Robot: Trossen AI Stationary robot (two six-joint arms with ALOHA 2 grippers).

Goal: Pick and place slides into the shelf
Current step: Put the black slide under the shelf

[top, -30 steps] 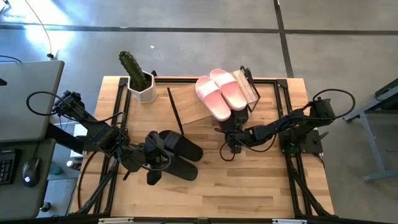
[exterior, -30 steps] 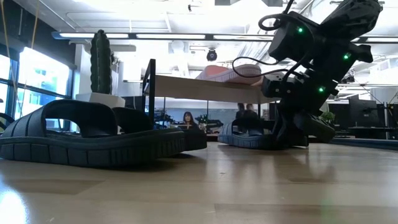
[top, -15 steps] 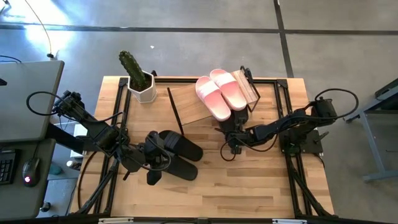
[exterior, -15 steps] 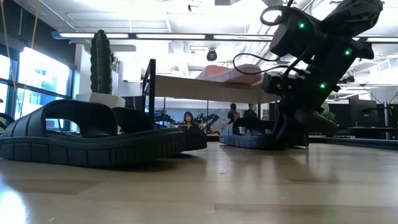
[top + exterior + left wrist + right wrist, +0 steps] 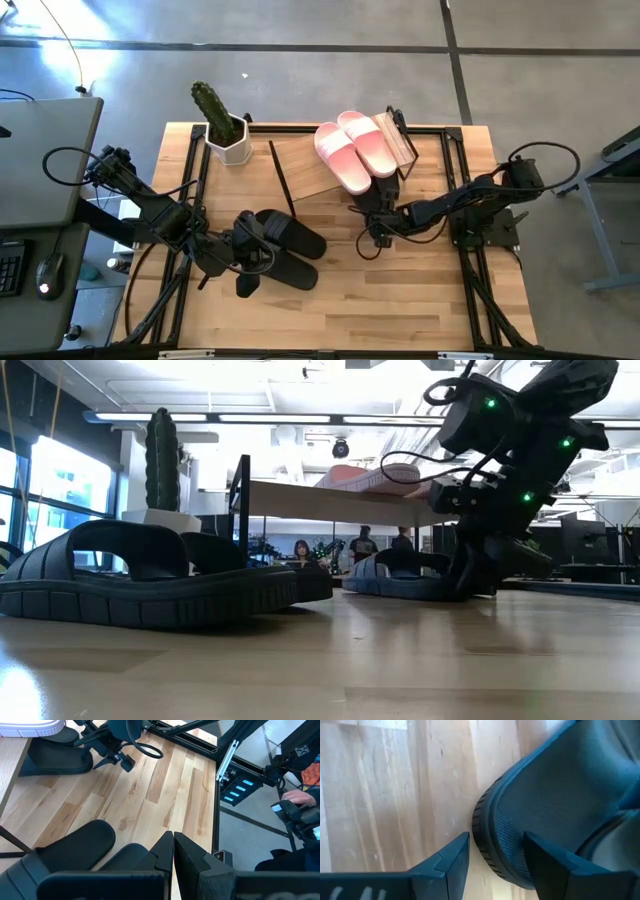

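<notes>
A pale pink pair of slides (image 5: 355, 150) lies on the shelf's plank top (image 5: 305, 170). One black slide (image 5: 364, 203) lies flat on the table, partly under the shelf (image 5: 330, 495). My right gripper (image 5: 496, 836) is open at that slide's end, one finger outside the sole and one over the footbed. A black pair of slides (image 5: 290, 245) rests on its soles at the table's middle left. My left gripper (image 5: 173, 842) is shut and hovers over that pair, holding nothing. My right gripper's fingers (image 5: 452, 862) stand on either side of the black slide's rounded end rim (image 5: 487, 845), slanting down from the table's right. The slide lies flat on the table. Whether either finger touches it I cannot tell.
A cactus in a white pot (image 5: 225, 135) stands at the far left corner beside the shelf. Black frame rails (image 5: 460, 190) run along the table's sides. Bare wood lies near the front edge (image 5: 380, 300). A person's hand (image 5: 300, 797) shows beyond the table's front edge.
My right gripper has opened at the black slide and tipped slightly. The slide has settled flat on the table and shifted a little farther under the shelf.
</notes>
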